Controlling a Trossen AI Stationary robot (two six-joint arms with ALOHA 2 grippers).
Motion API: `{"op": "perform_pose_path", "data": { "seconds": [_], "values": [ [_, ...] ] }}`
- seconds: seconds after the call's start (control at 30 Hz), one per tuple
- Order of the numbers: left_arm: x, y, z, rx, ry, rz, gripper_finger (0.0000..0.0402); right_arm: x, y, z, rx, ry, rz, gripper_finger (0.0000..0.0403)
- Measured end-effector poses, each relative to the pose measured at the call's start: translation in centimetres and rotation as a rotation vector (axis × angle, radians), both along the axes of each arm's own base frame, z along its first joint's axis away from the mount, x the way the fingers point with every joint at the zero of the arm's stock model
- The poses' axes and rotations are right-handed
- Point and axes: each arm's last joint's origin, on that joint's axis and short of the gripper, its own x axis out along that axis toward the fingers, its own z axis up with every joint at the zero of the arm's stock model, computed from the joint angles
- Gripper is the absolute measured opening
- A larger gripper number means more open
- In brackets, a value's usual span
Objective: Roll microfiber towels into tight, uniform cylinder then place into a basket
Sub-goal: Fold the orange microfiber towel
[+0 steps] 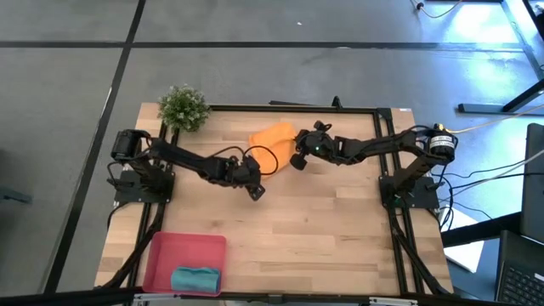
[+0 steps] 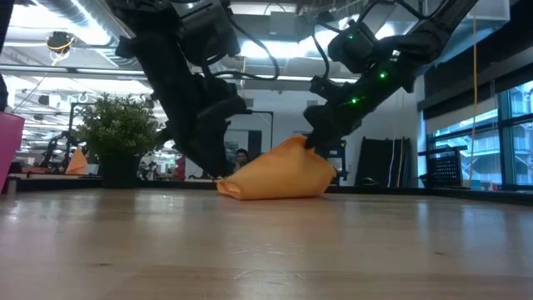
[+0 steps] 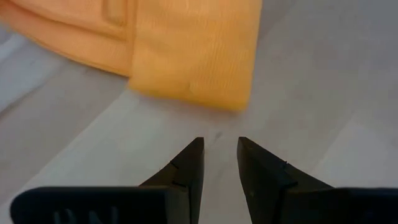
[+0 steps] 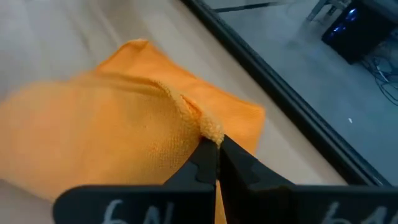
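Note:
The orange microfiber towel (image 1: 274,136) lies bunched on the wooden table toward the far edge, with one part drawn up into a peak (image 2: 298,143). My right gripper (image 1: 297,159) is shut on that peak. My left gripper (image 1: 256,192) hovers just on the near side of the towel, its fingers (image 3: 186,165) slightly open with nothing between them and pointing down at bare wood. The teal towel (image 1: 195,278) lies rolled in the red-pink basket (image 1: 170,246) at the near left. My right gripper pinches a raised fold of the orange towel (image 4: 210,129) between its two fingertips, on the towel's right side. The fingers slant down from the table's right. The pinched fold is lifted into a peak, and the rest of the towel (image 2: 275,185) rests on the table.
A small green potted plant (image 1: 183,106) stands at the far left corner. A dark frame rail (image 1: 289,108) runs along the table's far edge just behind the towel. Bare wood stretches across the table's middle and near right.

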Motion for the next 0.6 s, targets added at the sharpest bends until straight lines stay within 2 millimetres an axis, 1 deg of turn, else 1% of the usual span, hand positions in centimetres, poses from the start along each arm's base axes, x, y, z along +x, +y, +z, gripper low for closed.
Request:
{"op": "perform_pose_path", "data": {
  "seconds": [0.3, 0.5, 0.6],
  "values": [
    [0.0, 0.2, 0.0, -0.003, 0.005, 0.003, 0.0088, -0.5, -2.2, 0.1, 0.009, -0.04, -0.078, 0.0005],
    [-0.1, 0.2, 0.0, -0.003, 0.009, 0.003, 0.0088, 0.0, -3.4, -0.8, 0.045, -0.095, -0.033, 0.0005],
    [-0.1, 0.1, 0.0, -0.003, 0.009, 0.002, 0.0088, 0.2, -3.7, -0.8, 0.014, -0.122, -0.022, 0.0005]
  ]
}}
